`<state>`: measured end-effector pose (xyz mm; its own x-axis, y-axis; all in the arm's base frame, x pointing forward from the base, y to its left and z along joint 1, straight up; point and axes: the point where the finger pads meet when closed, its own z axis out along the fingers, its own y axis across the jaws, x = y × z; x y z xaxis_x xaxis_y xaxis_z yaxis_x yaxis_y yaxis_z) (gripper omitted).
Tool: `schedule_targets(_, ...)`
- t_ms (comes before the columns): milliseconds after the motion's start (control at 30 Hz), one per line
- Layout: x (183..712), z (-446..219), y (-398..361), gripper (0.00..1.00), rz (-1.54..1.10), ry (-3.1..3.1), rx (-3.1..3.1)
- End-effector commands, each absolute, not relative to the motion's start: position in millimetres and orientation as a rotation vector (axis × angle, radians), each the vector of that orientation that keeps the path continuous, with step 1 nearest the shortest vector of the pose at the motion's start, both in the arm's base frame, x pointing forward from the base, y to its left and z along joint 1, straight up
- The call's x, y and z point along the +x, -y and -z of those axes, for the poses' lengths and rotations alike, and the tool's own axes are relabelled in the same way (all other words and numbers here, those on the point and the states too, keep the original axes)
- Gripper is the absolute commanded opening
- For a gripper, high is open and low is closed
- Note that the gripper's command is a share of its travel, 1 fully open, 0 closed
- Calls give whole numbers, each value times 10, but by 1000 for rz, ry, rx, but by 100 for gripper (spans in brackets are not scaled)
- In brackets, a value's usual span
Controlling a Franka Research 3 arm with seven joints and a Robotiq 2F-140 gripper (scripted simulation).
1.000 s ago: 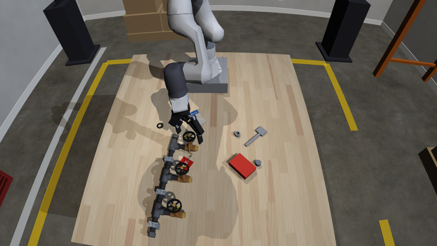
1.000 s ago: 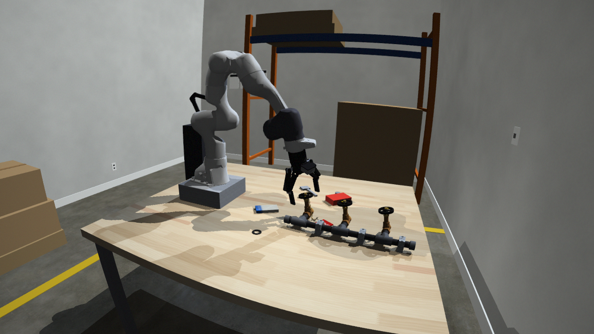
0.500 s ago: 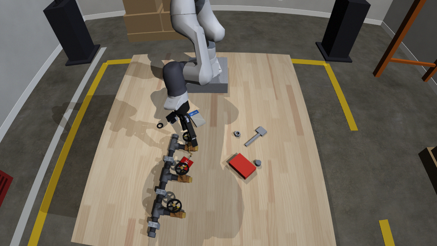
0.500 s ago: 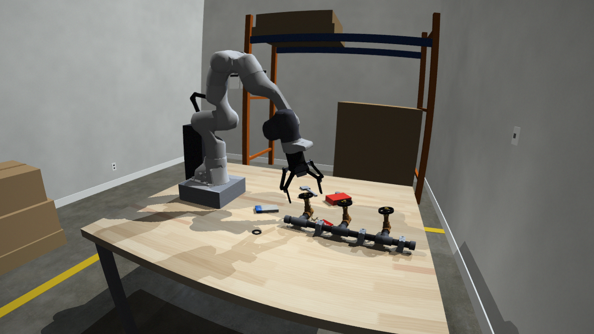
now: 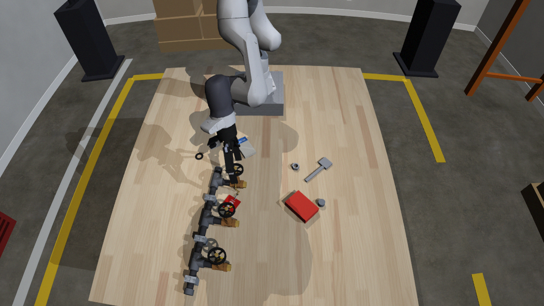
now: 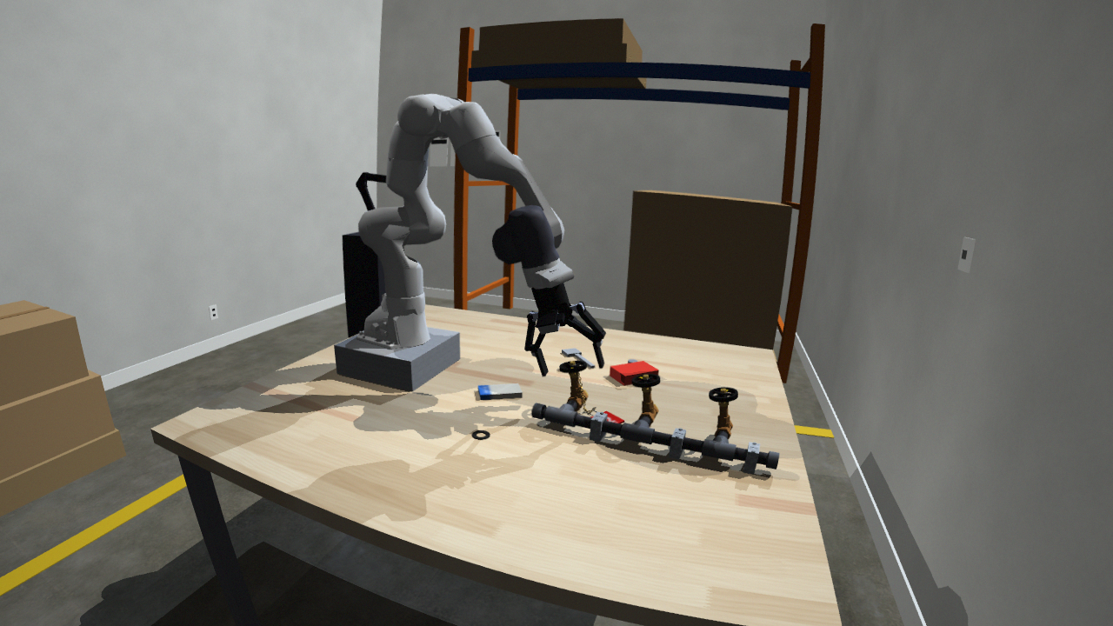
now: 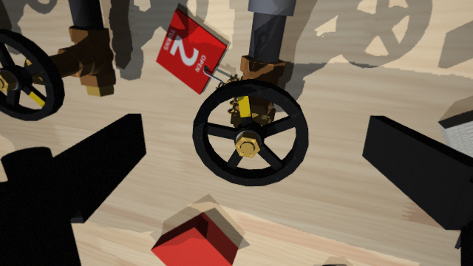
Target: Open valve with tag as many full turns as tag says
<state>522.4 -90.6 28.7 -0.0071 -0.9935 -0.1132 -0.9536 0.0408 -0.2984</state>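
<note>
A dark pipe (image 5: 207,207) (image 6: 661,437) on the wooden table carries three brass valves with black handwheels. The valve nearest the robot base has a handwheel (image 5: 238,168) (image 6: 573,367) (image 7: 250,137) and a chain to a red tag (image 5: 232,200) (image 7: 190,52) reading "OPEN 2 TURNS". A yellow mark (image 7: 244,106) on this wheel's spoke points toward the valve body. My gripper (image 5: 232,161) (image 6: 571,354) (image 7: 253,135) is open, just above this handwheel, with one finger on each side and not touching it. The middle valve (image 5: 228,208) (image 6: 645,380) (image 7: 22,79) and the far valve (image 5: 219,253) (image 6: 723,394) stand apart from it.
A red block (image 5: 301,205) (image 6: 633,370) (image 7: 196,244), a grey hammer (image 5: 317,170), a nut (image 5: 293,165) and a small grey cylinder (image 5: 320,202) lie right of the pipe. A blue-and-white box (image 5: 247,149) (image 6: 499,390) and a black ring (image 5: 199,154) (image 6: 481,431) lie near the base.
</note>
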Motion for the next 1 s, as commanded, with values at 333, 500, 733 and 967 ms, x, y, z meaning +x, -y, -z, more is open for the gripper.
schedule_targets(333,5250,-308,937,100,165,-2557,-1409)
schedule_targets(500,5250,-308,937,100,158,-2646,-1296)
schedule_targets(733,5250,-308,937,100,152,-2734,-1203)
schedule_targets(967,5250,-308,937,100,152,-2734,-1203)
